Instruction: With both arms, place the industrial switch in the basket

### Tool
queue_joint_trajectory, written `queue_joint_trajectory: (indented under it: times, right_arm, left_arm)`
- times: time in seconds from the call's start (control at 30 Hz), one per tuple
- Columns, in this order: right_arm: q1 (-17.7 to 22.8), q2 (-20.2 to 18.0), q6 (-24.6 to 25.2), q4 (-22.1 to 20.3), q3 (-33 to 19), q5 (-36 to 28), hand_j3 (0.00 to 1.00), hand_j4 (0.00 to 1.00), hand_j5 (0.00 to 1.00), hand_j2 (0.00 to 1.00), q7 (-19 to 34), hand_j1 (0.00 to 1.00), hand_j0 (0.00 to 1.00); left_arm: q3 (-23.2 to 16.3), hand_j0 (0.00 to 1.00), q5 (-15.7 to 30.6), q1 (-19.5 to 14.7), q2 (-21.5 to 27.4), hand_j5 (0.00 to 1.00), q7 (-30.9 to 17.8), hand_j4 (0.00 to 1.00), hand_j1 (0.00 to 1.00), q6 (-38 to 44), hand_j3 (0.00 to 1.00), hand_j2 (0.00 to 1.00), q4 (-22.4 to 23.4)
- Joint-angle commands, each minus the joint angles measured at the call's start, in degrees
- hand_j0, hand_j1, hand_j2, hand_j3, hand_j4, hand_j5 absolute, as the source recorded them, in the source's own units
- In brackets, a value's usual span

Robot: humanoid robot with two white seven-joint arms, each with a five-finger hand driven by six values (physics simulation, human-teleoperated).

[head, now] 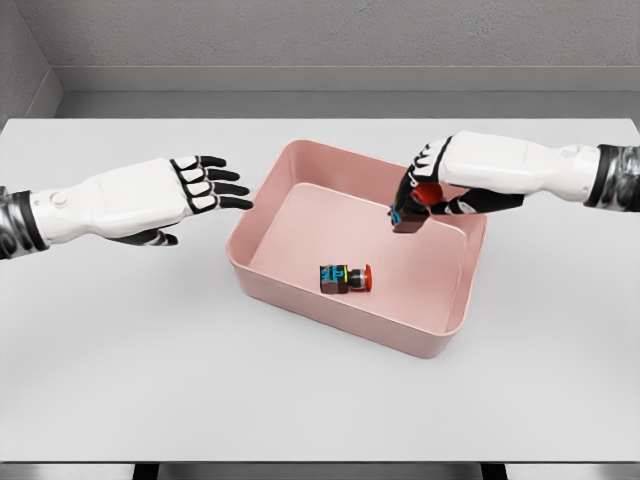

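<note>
A pink rectangular basket (pixel 300 155) stands in the middle of the white table. One industrial switch (pixel 345 277), dark with a red button, lies on its side on the basket floor. My right hand (pixel 428 190) hovers over the basket's right half, curled around a second switch (pixel 410 213) that hangs upright with its red cap inside the palm. My left hand (pixel 205 184) floats left of the basket, fingers stretched out flat toward its rim, holding nothing.
The white table (pixel 120 350) spreads wide around the basket, with its front edge near the bottom of the view. A grey wall runs behind the far edge.
</note>
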Motion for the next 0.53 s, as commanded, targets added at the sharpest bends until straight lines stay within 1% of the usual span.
queue_joint_trajectory:
  times: [0.0,0.2,0.33,0.4,0.43,0.5]
  right_arm:
    - [-0.2,1.9,0.2,0.1,0.2,-0.3,1.0,1.0,1.0,1.0,0.0,1.0,1.0]
    - [-0.4,1.1,0.2,0.3,0.1,-0.3,1.0,1.0,1.0,1.0,-0.3,1.0,1.0]
    - [-0.4,-3.6,0.2,0.6,-1.5,-0.6,1.0,1.0,1.0,1.0,-0.7,1.0,1.0]
    - [0.0,-4.3,0.2,2.2,-3.9,-0.8,1.0,1.0,1.0,1.0,-0.7,1.0,1.0]
    - [0.2,-5.4,0.2,3.0,-4.5,-0.9,1.0,1.0,1.0,1.0,-0.7,1.0,1.0]
    - [0.3,-6.2,0.2,4.3,-4.8,-0.9,1.0,1.0,1.0,1.0,-0.7,1.0,1.0]
  left_arm:
    - [0.0,1.0,0.3,0.0,0.0,1.0,0.0,1.0,1.0,0.0,1.0,1.0,-0.1]
    - [-0.2,1.0,0.2,-0.1,-0.3,1.0,0.0,1.0,1.0,0.0,1.0,1.0,0.5]
    - [-0.2,1.0,0.2,-0.2,-0.3,1.0,0.0,1.0,1.0,0.0,1.0,1.0,0.5]
    - [-0.2,1.0,0.2,-0.1,-0.3,1.0,0.0,1.0,1.0,0.0,1.0,1.0,0.5]
    - [-0.2,1.0,0.2,-0.2,-0.3,1.0,0.0,1.0,1.0,0.0,1.0,1.0,0.5]
    - [-0.2,1.0,0.2,-0.1,-0.4,1.0,0.0,1.0,1.0,0.0,1.0,1.0,0.5]
